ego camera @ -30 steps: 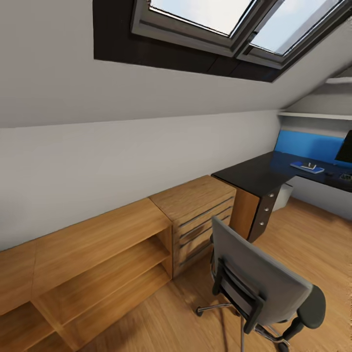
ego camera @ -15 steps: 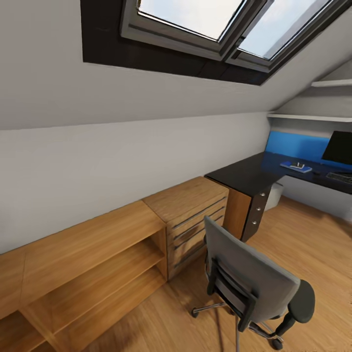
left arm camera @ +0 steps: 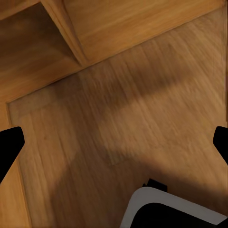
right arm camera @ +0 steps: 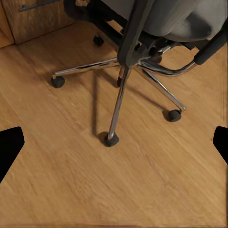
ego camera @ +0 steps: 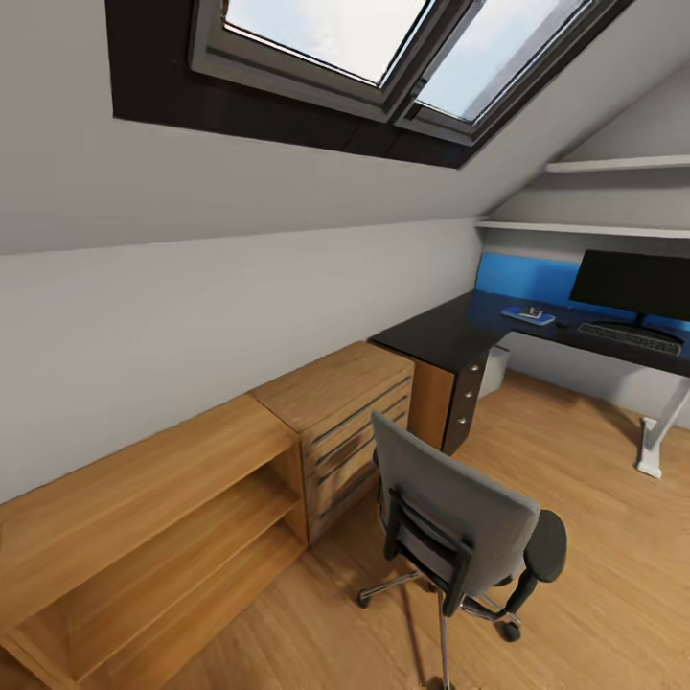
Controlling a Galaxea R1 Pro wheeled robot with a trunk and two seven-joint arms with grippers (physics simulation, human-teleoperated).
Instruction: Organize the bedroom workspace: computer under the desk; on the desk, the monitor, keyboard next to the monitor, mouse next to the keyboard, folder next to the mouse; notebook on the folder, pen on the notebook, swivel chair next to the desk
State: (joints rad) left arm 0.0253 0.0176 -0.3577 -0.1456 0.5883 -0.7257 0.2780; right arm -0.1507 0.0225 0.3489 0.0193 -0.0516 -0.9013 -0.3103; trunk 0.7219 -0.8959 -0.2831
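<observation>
1. My head camera takes in the bedroom: the swivel chair point(ego camera: 460, 522) stands at lower centre, its grey back toward me, well apart from the desk point(ego camera: 450, 335) that runs off to the upper right

2. On the desk the monitor point(ego camera: 637, 285) stands at the right edge of the frame with the keyboard point(ego camera: 630, 336) just in front of it; left of the keyboard lies the blue folder point(ego camera: 528, 315) with something small and dark on top, too small from here to tell notebook from pen; the mouse I cannot pick out

3. A pale box under the desk by the drawer unit, probably the computer point(ego camera: 494, 369), sits where it belongs

4. My left gripper point(left arm camera: 114, 142) hangs over the wooden floor point(left arm camera: 142, 109) beside the low wooden cabinet point(ego camera: 331, 417); both fingertips sit at opposite edges of the left wrist picture, so it is spread wide and empty

5. My right gripper point(right arm camera: 114, 140) is likewise spread wide and empty, looking down on the chair's chrome star base point(right arm camera: 128, 71) and casters

6. My read: the desk looks largely set and the step in hand is the chair

7. Next move calls for closing on the chair, taking the back or an armrest, and rolling it toward the upper right until it stands beside the desk without clipping the cabinet
</observation>
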